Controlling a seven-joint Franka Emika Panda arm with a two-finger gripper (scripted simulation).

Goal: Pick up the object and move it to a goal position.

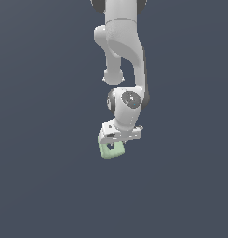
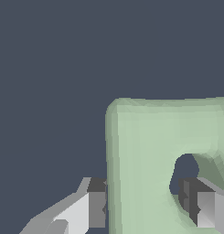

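Wrist view – pale green square block [image 2: 145, 160], rounded corners, round centre hole, gripper [image 2: 147, 208] pinching one wall through the hole.

arms showing: one Panda arm [image 1: 127, 51] | grippers showing: one gripper [image 1: 112, 144] | blocks showing: one pale green block [image 1: 111, 150] with one round hole | fingers showing: two fingers [image 2: 93, 205]

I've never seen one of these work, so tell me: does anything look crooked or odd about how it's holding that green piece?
Slightly. The gripper grips the green block off-centre: one finger presses its outer edge, the other sits in the hole. In the exterior view the block hangs tilted. Nothing looks damaged.
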